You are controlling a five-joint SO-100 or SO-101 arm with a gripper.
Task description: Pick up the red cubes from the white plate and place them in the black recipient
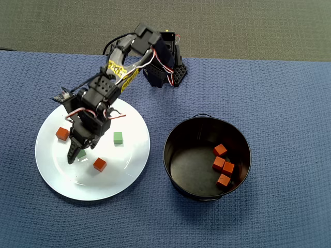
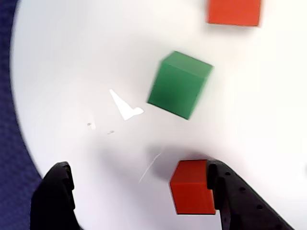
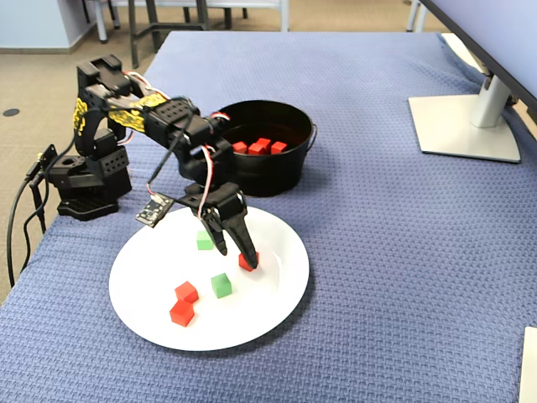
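Observation:
My gripper (image 2: 138,165) is open low over the white plate (image 2: 72,72). One red cube (image 2: 192,187) lies on the plate below the right finger, with a wide gap to the left finger. Ahead lie a green cube (image 2: 180,91) and another red cube (image 2: 234,12). In the fixed view the gripper (image 3: 237,257) stands over the plate (image 3: 277,285) with that red cube (image 3: 247,262) below one fingertip; two more red cubes (image 3: 183,302) sit side by side near the front rim. The black recipient (image 1: 189,165) (image 3: 268,172) holds several red cubes (image 1: 219,164).
Two green cubes (image 3: 221,285) (image 3: 205,241) lie on the plate. The arm's base (image 3: 84,180) stands at the blue cloth's left edge in the fixed view, with cables trailing off it. A monitor stand (image 3: 466,126) sits at the far right.

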